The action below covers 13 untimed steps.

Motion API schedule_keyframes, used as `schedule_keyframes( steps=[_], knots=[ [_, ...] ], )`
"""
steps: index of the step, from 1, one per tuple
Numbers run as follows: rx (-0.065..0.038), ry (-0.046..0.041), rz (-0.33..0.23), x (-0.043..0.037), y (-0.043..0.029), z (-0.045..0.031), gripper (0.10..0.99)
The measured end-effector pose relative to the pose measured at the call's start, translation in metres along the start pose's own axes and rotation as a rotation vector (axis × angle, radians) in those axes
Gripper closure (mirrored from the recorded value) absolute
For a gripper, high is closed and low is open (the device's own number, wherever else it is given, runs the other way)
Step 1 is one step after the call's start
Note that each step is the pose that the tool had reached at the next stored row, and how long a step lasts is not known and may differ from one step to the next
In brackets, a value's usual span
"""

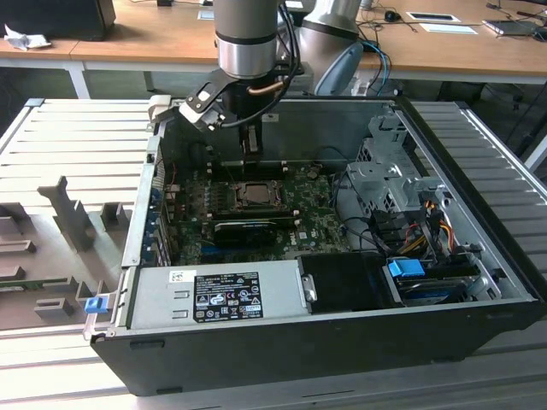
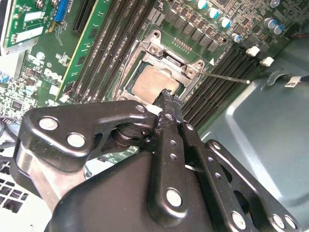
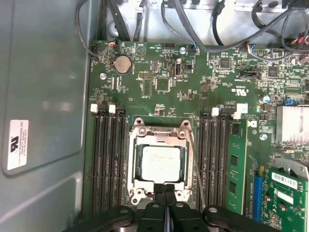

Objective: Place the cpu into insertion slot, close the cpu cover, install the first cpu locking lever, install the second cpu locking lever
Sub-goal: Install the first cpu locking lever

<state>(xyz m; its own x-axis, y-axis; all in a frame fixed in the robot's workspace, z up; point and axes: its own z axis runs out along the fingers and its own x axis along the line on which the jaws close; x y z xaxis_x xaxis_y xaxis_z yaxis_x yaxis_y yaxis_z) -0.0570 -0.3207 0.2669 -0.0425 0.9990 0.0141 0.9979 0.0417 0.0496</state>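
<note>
Straight above the insertion slot [image 3: 139, 166] you have open room. Black memory slots [image 3: 107, 159] crowd it on two opposite sides, and a thin locking lever [image 2: 229, 78] runs just beside it. The gripper [image 3: 164, 189], fingers together, overhangs one edge. The case wall [image 3: 43, 96] stands beyond one bank of slots.

The cpu [image 3: 161, 163] lay in the insertion slot [image 3: 138, 166], framed by the cpu cover [image 3: 159, 136] — and the gripper [image 3: 164, 187], jaws together, sat at the cover's edge, between black memory slots [image 3: 108, 164].
</note>
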Motion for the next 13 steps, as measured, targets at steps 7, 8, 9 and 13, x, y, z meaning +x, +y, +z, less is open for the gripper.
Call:
schedule_keyframes(
  steps=[7,8,9,13],
  knots=[
    [0.001,-0.0001,0.001,0.0002,0.0008,-0.0163,0.980],
    [0.001,-0.0003,0.001,0.0002,0.0009,-0.0181,0.980],
    [0.001,-0.0003,0.001,0.0003,0.0012,-0.0225,0.980],
    [0.002,-0.0005,0.001,0.0005,0.0018,-0.0342,0.980]
  ],
)
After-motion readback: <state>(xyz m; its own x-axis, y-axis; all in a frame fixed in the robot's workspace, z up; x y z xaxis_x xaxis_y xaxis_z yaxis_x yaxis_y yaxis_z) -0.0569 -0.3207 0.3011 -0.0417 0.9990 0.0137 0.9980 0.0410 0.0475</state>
